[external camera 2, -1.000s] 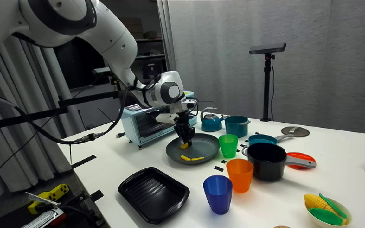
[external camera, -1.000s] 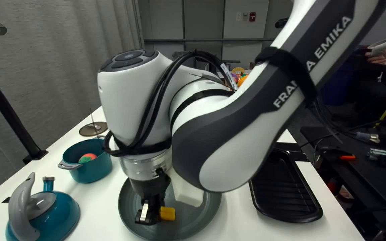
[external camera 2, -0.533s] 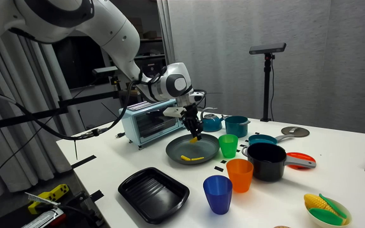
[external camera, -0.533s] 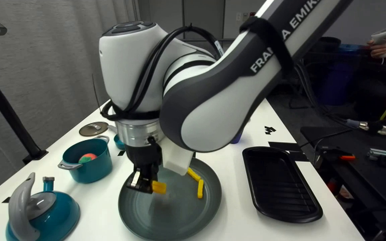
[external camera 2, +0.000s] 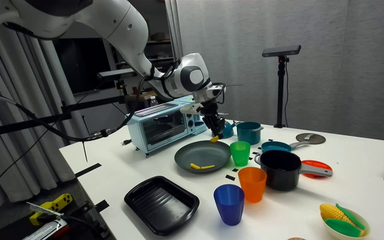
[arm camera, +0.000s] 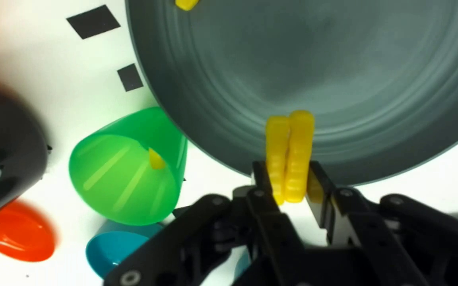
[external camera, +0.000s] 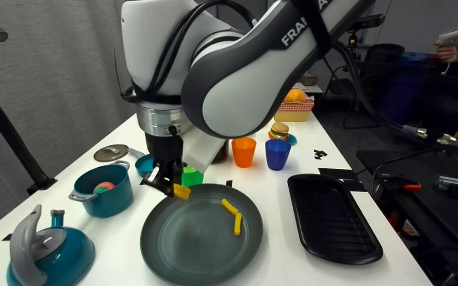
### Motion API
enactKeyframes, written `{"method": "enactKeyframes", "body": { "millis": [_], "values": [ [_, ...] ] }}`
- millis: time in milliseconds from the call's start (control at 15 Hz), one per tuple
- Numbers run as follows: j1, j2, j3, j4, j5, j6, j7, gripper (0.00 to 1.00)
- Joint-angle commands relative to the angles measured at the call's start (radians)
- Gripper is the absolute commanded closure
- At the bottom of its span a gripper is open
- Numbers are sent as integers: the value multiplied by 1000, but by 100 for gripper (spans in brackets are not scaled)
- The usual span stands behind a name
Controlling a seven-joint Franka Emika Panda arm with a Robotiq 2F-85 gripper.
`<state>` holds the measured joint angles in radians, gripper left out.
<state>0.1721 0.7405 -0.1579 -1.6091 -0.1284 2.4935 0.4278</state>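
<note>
My gripper (arm camera: 286, 172) is shut on two yellow sticks (arm camera: 299, 155), pinched side by side with their long ends sticking out past the fingertips. In both exterior views the gripper (external camera: 170, 189) hangs in the air above the rim of a round grey plate (external camera: 197, 246). Two more yellow sticks (external camera: 237, 223) lie on that plate. Close by, outside the plate's edge, stands a translucent green cup (external camera 2: 240, 154). A yellow piece (arm camera: 156, 159) shows inside the cup in the wrist view. An exterior view has the cup partly hidden behind the gripper.
A black ridged tray (external camera: 334, 222), an orange cup (external camera 2: 252, 185), a blue cup (external camera 2: 229, 205) and a black pot (external camera 2: 280, 173) stand around the plate. A teal pot (external camera: 107, 198) and a kettle (external camera: 54, 254) are beside it, with a light-blue toaster oven (external camera 2: 160, 128) behind.
From low over the plate, my gripper has risen and travelled toward the green cup's side of it, carrying the yellow sticks. The pair lying on the plate has come fully into view.
</note>
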Motion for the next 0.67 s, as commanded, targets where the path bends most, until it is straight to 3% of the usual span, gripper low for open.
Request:
{"method": "enactKeyframes", "body": {
  "millis": [0,600],
  "values": [
    [-4,-14,-29,8,10,-29,51,93],
    [-20,-20,-74,-4,11,-33,106,93]
  ]
}}
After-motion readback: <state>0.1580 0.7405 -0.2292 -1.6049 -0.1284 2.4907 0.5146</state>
